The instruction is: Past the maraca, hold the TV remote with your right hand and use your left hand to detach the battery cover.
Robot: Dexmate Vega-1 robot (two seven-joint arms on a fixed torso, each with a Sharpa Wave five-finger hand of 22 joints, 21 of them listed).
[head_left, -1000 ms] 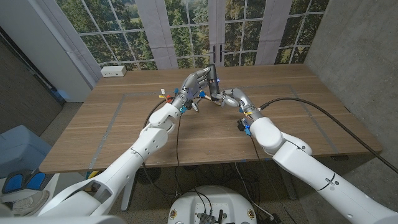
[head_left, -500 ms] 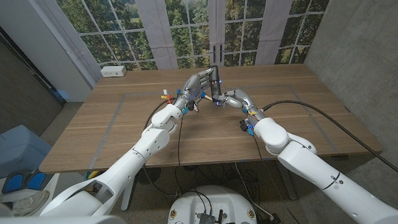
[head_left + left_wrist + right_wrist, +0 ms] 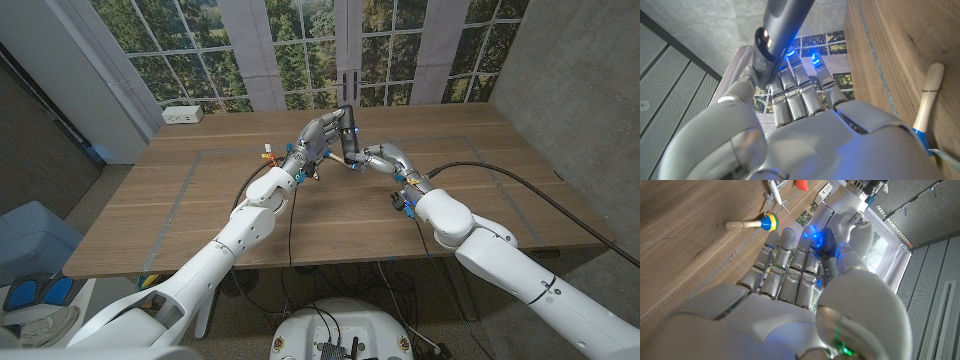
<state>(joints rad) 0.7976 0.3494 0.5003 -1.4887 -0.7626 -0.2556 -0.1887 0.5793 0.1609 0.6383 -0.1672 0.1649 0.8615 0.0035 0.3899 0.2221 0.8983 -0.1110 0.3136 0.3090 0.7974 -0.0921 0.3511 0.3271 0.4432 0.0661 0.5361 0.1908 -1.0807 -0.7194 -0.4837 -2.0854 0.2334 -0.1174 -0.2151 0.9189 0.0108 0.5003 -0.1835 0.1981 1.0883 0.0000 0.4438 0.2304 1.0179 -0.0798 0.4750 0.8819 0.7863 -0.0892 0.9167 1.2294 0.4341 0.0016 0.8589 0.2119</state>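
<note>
Above the table's middle, we grasp the remote (image 3: 346, 130) upright in our right hand (image 3: 377, 157). Our left hand (image 3: 322, 133) touches it from nine o'clock; its grip we cannot tell.

Matt, grained wood makes up the table (image 3: 200, 200), the arms (image 3: 322, 135) wear glossy white plastic shells behind metallic grey hands (image 3: 799, 97), the remote (image 3: 777, 35) is smooth dark plastic, and the maraca (image 3: 752, 223) has a pale wooden handle with glossy paint.

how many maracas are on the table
1: the maraca lies on the wooden table beside the two hands, its pale handle pointing away from its blue and yellow head. Others may be hidden behind the hands.
</note>
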